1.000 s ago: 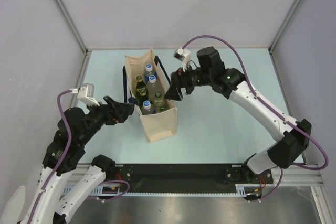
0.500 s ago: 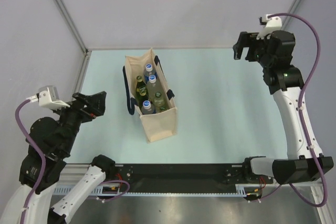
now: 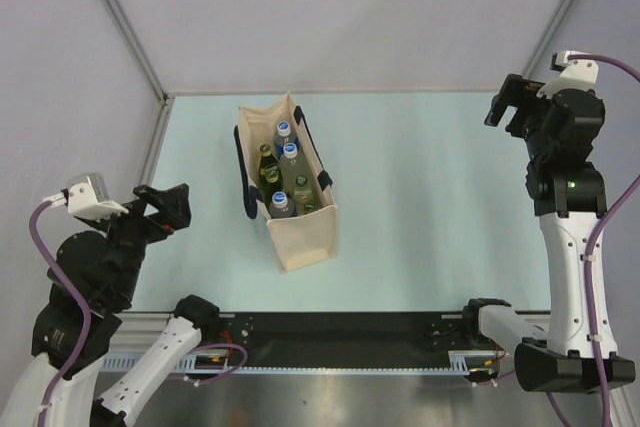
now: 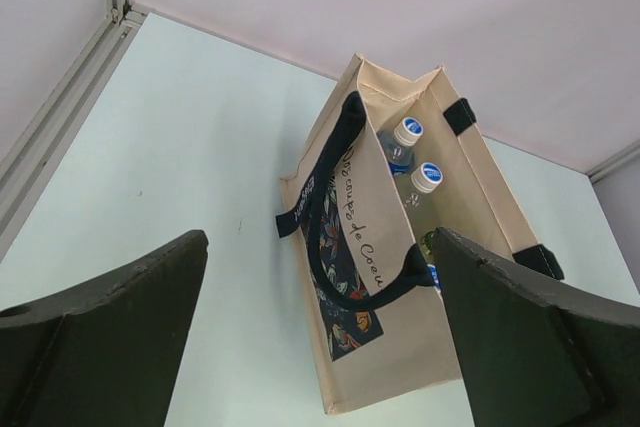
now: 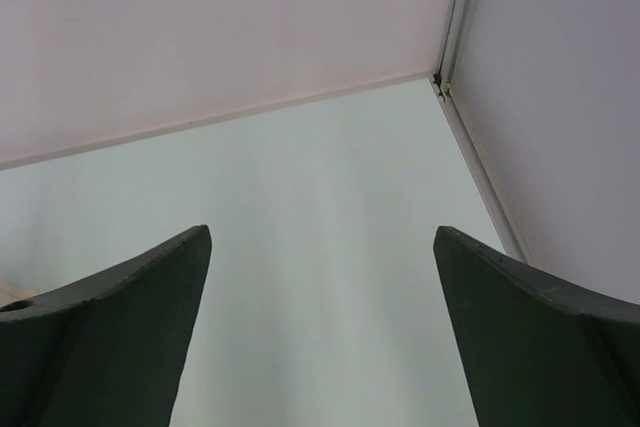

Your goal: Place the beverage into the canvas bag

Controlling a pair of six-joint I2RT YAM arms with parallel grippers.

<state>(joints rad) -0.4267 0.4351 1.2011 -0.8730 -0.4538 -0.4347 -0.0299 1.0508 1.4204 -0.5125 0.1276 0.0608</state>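
One pale blue-green tabletop [image 3: 420, 207] carries everything here, and I can find no loose drink anywhere on the part of it that shows.

The upright cream canvas bag with dark navy strap handles [image 3: 305, 237] stands left of centre, its mouth open toward the overhead camera. My left wrist camera sees one navy handle drooping over its printed side.

My left claw [image 3: 170, 207] hangs off to the bag's left, well apart from it, fingers spread wide with nothing between them. Its own camera looks straight through the gap at the bag. My right claw [image 3: 508, 107] is up near the far right corner, far from the bag. It is likewise spread and empty, with only bare tabletop and wall showing between its fingers.

Inside the bag stand the drinks: clear plastic bottles with blue-and-white caps [image 3: 283, 131] and green glass bottles [image 3: 266, 152], packed upright, tops below the rim. I count at least five, though the bag's walls hide their lower parts, so I will not swear to the number.

As I judge it, the loading is done or very nearly so. Every beverage I can see is already in the bag and neither claw holds one. What may lie behind the bag I cannot check.
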